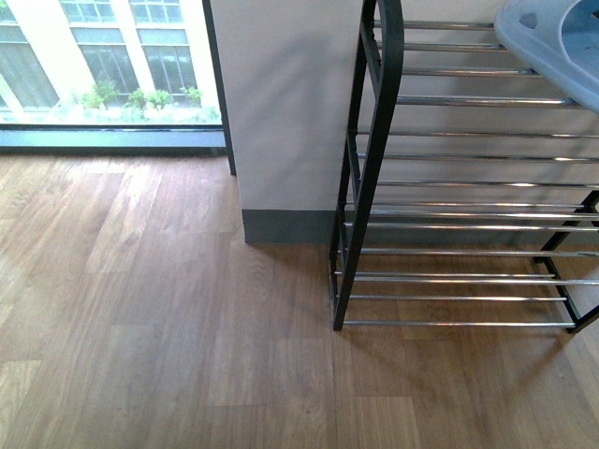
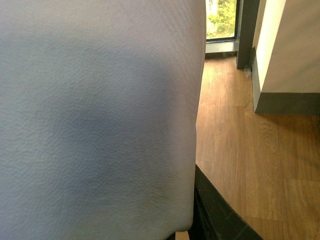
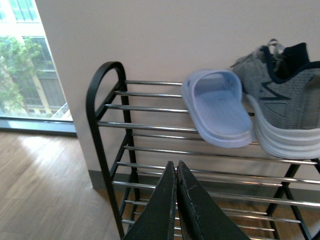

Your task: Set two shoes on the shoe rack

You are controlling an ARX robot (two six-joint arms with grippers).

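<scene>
Pale blue-white, pebble-textured rubber (image 2: 95, 115) fills more than half of the left wrist view, pressed so close to the lens that its outline cannot be made out; a dark edge (image 2: 215, 210) shows beneath it, but whether the left pincer is open or closed cannot be told from here. Beyond it lie brown wood-plank flooring (image 2: 250, 160), a white wall with a grey skirting board (image 2: 287, 102) and a strip of window with greenery outside.

Black fingers of the right gripper (image 3: 176, 200) rise into the right wrist view pressed flat together, closed with nothing between them. Past them stands the tall black-framed shoe rack with rounded top corners and tiers of thin chrome rods (image 3: 102, 107), set against the white wall. On its top tier rests a pale blue-white rubber slide (image 3: 217, 107), its toe end overhanging the front rod. Just beside it, touching along one side, sits a grey knit sneaker with navy lining, grey laces and a thick white sole (image 3: 287, 100), partly cut off by the frame edge.

From the front view, the rack's left end post (image 1: 374, 150) and five or more rod tiers are seen from above on the plank floor (image 1: 168, 309), with the slide's pale rim (image 1: 547, 42) at the upper right corner. Neither arm appears in this view.
</scene>
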